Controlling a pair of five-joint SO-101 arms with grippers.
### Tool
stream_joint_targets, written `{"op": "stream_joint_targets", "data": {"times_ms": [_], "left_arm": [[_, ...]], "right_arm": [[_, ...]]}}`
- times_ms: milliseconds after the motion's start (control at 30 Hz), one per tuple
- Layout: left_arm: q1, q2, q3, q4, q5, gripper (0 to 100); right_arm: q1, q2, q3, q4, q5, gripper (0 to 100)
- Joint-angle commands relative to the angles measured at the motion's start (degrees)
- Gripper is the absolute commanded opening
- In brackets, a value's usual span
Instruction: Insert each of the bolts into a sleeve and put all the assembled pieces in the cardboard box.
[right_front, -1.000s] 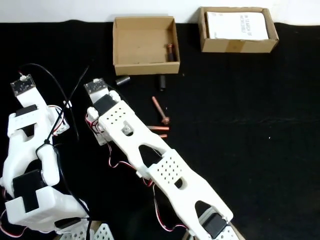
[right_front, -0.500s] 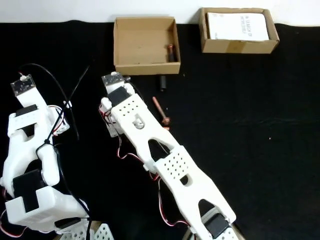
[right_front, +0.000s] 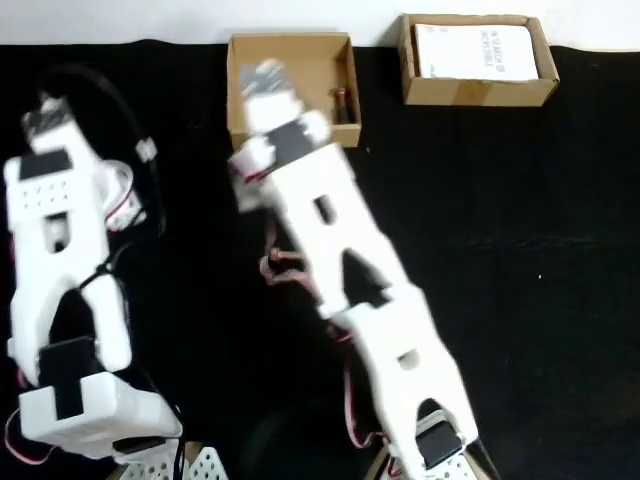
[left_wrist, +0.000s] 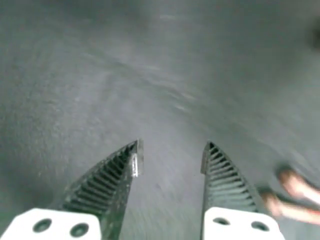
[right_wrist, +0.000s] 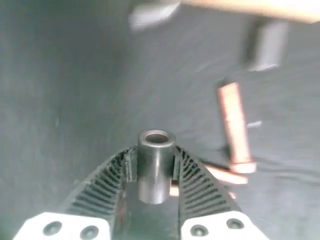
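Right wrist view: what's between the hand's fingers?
A dark sleeve, gripped between the fingers of the right hand, open end toward the camera, as the right wrist view shows.

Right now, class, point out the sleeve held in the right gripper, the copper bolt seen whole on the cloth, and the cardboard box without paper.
sleeve (right_wrist: 156, 167), right wrist view, on its dark side wall.
copper bolt (right_wrist: 232, 122), right wrist view, on the middle of its shaft.
cardboard box (right_front: 352, 85), high view, on its right wall.
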Motion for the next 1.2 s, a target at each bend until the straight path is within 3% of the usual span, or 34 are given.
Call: {"op": "stream_joint_targets", "data": {"times_ms": [0,100,233,467,767,1167], "left_arm": [[9.19,-0.31,-13.76,9.58,0.35,20],[18.42,-0.31,-15.78,10.46,2.02,20],[27.03,3.12,-16.13,9.41,13.45,20],[36.70,20.79,-19.12,8.79,31.12,22],[38.55,31.78,-32.66,9.41,42.64,22],[35.91,40.22,-33.71,9.67,43.25,22]], "right_arm": [[10.77,-13.32,1.27,0.48,0.70,0.8],[19.82,-20.09,9.27,0.48,0.70,0.8],[29.93,-27.03,21.93,0.40,0.70,0.8],[39.16,-31.08,35.21,-0.04,0.44,0.8],[39.78,-30.99,46.55,-13.05,0.35,0.8],[39.60,-30.99,56.92,-25.80,0.62,0.8]]}}
